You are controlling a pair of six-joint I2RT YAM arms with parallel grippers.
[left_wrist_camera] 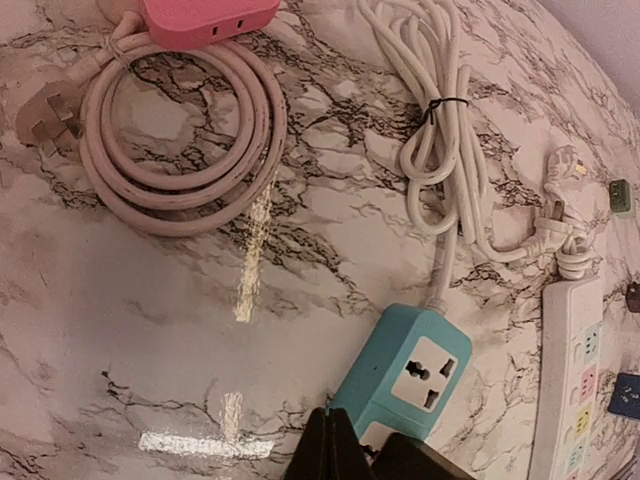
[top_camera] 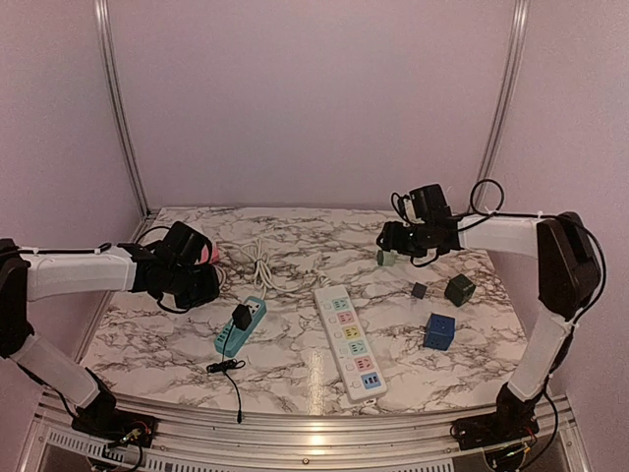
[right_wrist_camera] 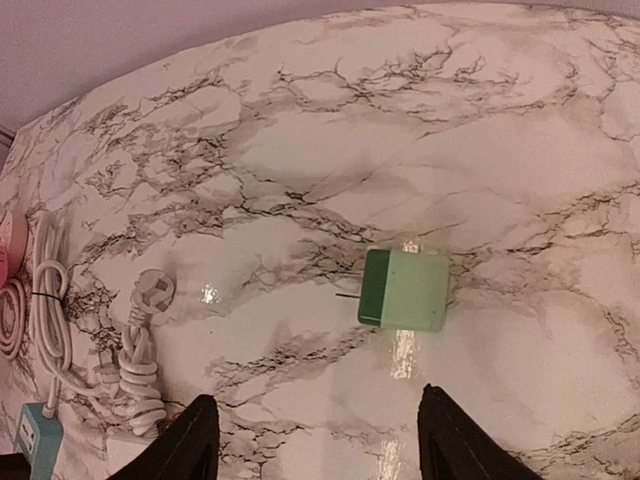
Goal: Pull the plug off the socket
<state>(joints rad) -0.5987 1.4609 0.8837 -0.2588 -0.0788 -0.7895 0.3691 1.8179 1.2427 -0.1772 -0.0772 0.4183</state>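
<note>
Black plug sits in teal plastic power strip, left-centre of marble worktop. Left pincer looks closed and empty, just beside plug. Open it, straddle plug body, pull straight up. Strip will likely lift too. Right pincer gapes wide and empty over green cube adapter, well apart from strip. Long white power strip and coiled white cable lie near.

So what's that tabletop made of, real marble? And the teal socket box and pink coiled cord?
Tabletop: marble-patterned, glossy, with glare streaks; stone or printed film, cannot tell. Teal socket box: smooth moulded plastic, seemingly, slight sheen. Pink coiled cord: probably rubbery plastic sheath, matte, bending softly.
</note>
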